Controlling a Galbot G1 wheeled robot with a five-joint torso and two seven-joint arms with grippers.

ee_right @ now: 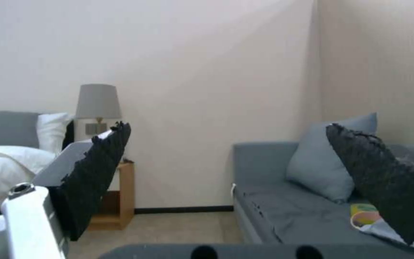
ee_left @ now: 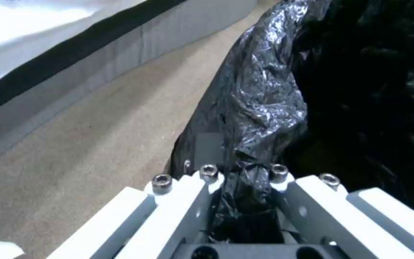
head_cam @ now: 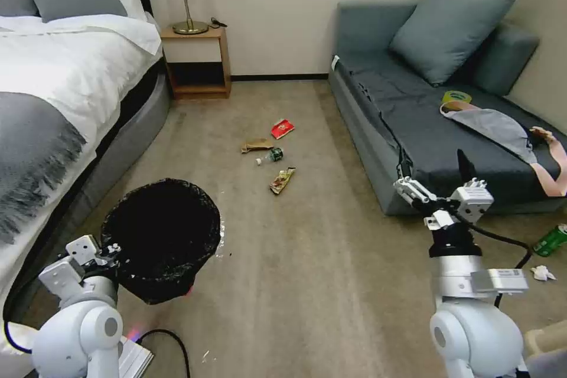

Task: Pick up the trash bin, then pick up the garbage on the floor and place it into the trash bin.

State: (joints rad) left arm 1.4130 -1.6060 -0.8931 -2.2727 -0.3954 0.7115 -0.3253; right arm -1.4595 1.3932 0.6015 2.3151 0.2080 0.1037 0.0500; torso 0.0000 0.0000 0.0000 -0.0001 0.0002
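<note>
1. Head view: the trash bin [head_cam: 160, 239] is seen gripped at its rim by the left gripper [head_cam: 109, 250], low on the robot's left beside the bed [head_cam: 53, 100]. It is judged to be lifted off the carpet [head_cam: 319, 260], though the contact under its base cannot be told for certain.
2. In the left wrist view, the left gripper [ee_left: 243, 187] is shown clenched on a fold of the black bag lining [ee_left: 255, 108] over the bin's edge, the liner being pinched between the two finger plates. The first step of the task is therefore taken as done.
3. The right gripper [head_cam: 442, 198] is held raised in front of the sofa [head_cam: 425, 118], well apart from the bin, with its jaws released and nothing between them; in the right wrist view its fingers [ee_right: 97, 169] stand wide apart.
4. The garbage is seen well ahead of both grippers, between them and the far wall: a red snack packet [head_cam: 282, 128], a crumpled brown paper bag [head_cam: 256, 146], a small bottle [head_cam: 270, 156] and a gold-and-dark wrapper [head_cam: 282, 180], lying close together on the carpet.
5. None of these four pieces is judged to have been collected. All four pick-and-drop steps are left, and the pile is judged to be beyond present reach.
</note>
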